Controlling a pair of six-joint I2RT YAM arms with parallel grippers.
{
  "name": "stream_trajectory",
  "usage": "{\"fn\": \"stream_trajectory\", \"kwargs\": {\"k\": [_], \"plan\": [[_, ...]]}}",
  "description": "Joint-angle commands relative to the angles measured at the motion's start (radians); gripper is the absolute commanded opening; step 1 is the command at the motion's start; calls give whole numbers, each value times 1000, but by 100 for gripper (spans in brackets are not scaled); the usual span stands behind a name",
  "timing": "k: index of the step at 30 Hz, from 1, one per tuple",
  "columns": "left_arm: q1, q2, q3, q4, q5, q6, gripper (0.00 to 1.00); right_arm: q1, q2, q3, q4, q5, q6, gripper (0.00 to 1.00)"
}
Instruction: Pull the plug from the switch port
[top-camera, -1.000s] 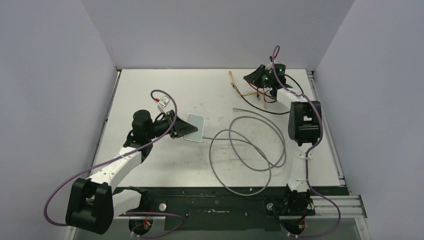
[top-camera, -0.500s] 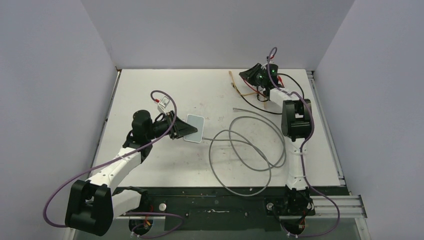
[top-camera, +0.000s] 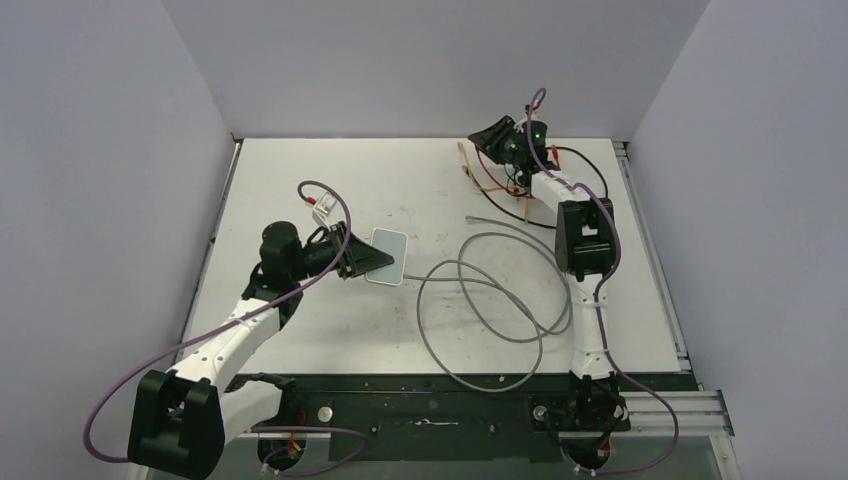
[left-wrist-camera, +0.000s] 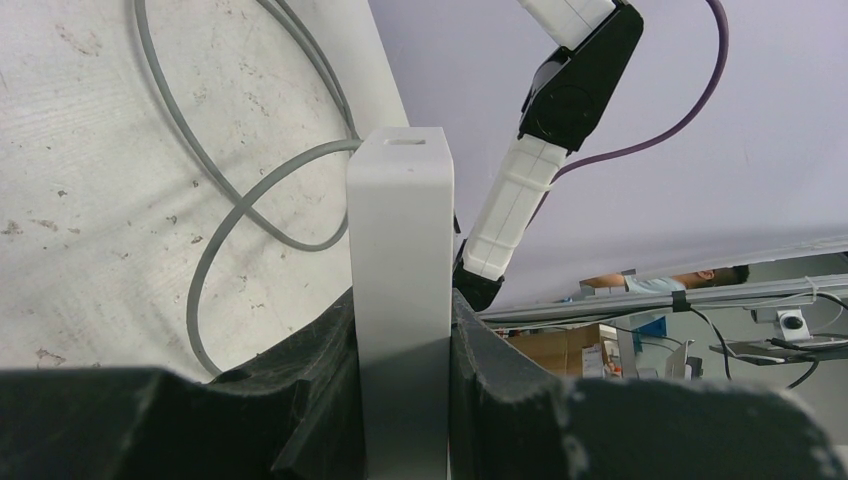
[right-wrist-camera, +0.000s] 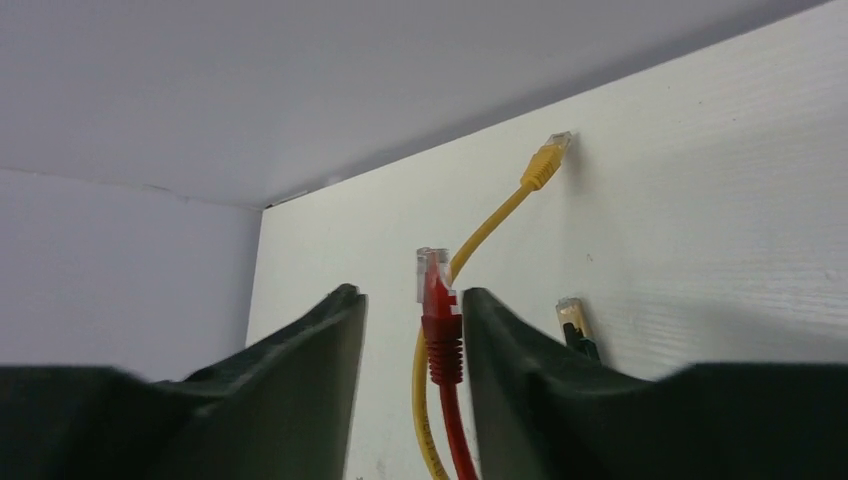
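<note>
From above, left gripper (top-camera: 366, 258) clamped on the switch box (top-camera: 390, 254) mid-table, grey cable (top-camera: 500, 300) looped right of the box, right gripper (top-camera: 482, 142) far beyond it, left wrist, box pinched edge-on, a socket (left-wrist-camera: 405, 143) in its far end, right wrist, jaws narrowly apart around a red plug (right-wrist-camera: 437, 300), well apart from the box.

Pale flat switch box (top-camera: 392, 246), rnd corners, centre-left, held above table (top-camera: 300, 170).

Soft, even light comes from above. My worktop (top-camera: 300, 180) looks bright white, and the shadows under my arms (top-camera: 250, 320) are faint. Up close, my dark fingers (right-wrist-camera: 290, 400) look dim and fuzzy. The pale box (left-wrist-camera: 400, 230) looks grey with shade low down. The red plug (right-wrist-camera: 437, 290) looks sharp.
</note>
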Motion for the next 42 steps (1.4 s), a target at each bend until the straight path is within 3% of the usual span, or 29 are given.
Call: {"fn": "stream_trajectory", "kwargs": {"k": [1,8,14,27,42], "plan": [[2,-34,8,23,5,15,0,3,-30,58,-77,56,-81,48],[2,-33,7,24,1,15,0,-3,-90,56,-218,141,-198,72],[1,-27,16,23,5,19,0,-6,-133,49,-292,177,-277,86],[3,-16,10,26,-10,26,0,7,-302,-84,-372,138,-421,97],[8,19,19,58,-2,27,0,70,-629,-450,-358,47,-416,99]]}}
